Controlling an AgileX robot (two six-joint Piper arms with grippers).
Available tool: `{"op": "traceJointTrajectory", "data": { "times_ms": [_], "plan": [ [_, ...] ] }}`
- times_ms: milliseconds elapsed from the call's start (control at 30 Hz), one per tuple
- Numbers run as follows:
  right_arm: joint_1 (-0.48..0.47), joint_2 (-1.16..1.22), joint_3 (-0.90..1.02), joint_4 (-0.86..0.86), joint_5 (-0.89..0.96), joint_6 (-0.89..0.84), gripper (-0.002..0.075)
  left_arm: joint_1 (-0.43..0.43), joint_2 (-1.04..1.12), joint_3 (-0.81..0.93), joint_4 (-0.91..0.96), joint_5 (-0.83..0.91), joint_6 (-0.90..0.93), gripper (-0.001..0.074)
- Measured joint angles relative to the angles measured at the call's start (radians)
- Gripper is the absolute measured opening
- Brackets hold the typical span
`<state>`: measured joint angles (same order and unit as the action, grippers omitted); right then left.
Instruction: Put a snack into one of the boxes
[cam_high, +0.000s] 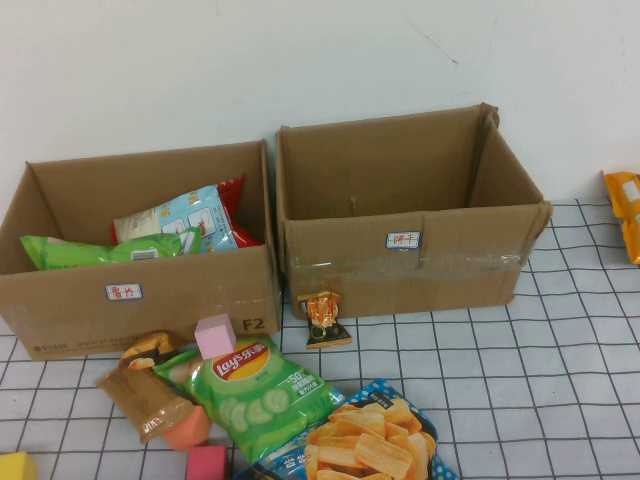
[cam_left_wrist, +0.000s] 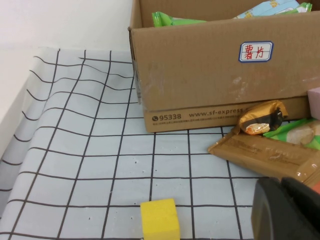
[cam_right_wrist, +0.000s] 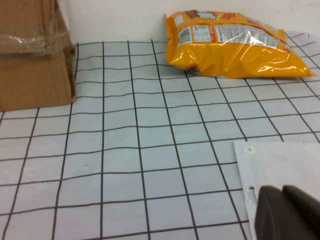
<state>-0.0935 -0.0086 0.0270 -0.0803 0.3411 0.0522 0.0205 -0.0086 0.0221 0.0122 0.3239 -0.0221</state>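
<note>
Two boxes side by side at mid-frame: left box (cam_high: 140, 300) already stocked with bags, right box (cam_high: 410, 265) apparently empty. Snacks heaped lower centre, within reach of the boxes: green chips (cam_high: 255, 385), blue bag (cam_high: 365, 440), brown pack (cam_high: 145, 400); yellow bag (cam_right_wrist: 232, 45) alone at far right. Left gripper (cam_left_wrist: 285, 210) raised near the left box, right gripper (cam_right_wrist: 287, 212) raised beside a white plate (cam_right_wrist: 280, 165); fingers shut on both, neither seen holding anything. Nothing picked yet.

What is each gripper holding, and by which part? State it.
Nothing visibly. The left gripper is raised near the yellow block; the right gripper sits over bare table, away from the orange bag.
</note>
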Motion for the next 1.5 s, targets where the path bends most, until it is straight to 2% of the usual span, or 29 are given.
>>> {"op": "traceJointTrajectory", "data": {
  "times_ms": [333, 467, 700, 1033, 1167, 1267, 1500],
  "plan": [
    [0.000, 0.000, 0.000, 0.000, 0.000, 0.000, -0.0001, 0.000, 0.000, 0.004, -0.034, -0.035, -0.006, -0.0001],
    [0.000, 0.000, 0.000, 0.000, 0.000, 0.000, -0.0001, 0.000, 0.000, 0.003, -0.188, -0.103, -0.064, -0.0001],
    [0.000, 0.000, 0.000, 0.000, 0.000, 0.000, -0.0001, 0.000, 0.000, 0.003, -0.626, -0.230, -0.246, -0.0001],
    [0.000, 0.000, 0.000, 0.000, 0.000, 0.000, -0.0001, 0.000, 0.000, 0.003, -0.815, -0.270, -0.263, -0.0001],
    [0.000, 0.000, 0.000, 0.000, 0.000, 0.000, -0.0001, 0.000, 0.000, -0.038, -0.776, -0.206, -0.160, -0.0001],
    [0.000, 0.000, 0.000, 0.000, 0.000, 0.000, -0.0001, 0.000, 0.015, -0.151, -0.701, -0.088, -0.043, -0.0001],
    [0.000, 0.000, 0.000, 0.000, 0.000, 0.000, -0.0001, 0.000, 0.266, -0.397, -0.405, 0.208, 0.069, -0.0001]
  ]
}}
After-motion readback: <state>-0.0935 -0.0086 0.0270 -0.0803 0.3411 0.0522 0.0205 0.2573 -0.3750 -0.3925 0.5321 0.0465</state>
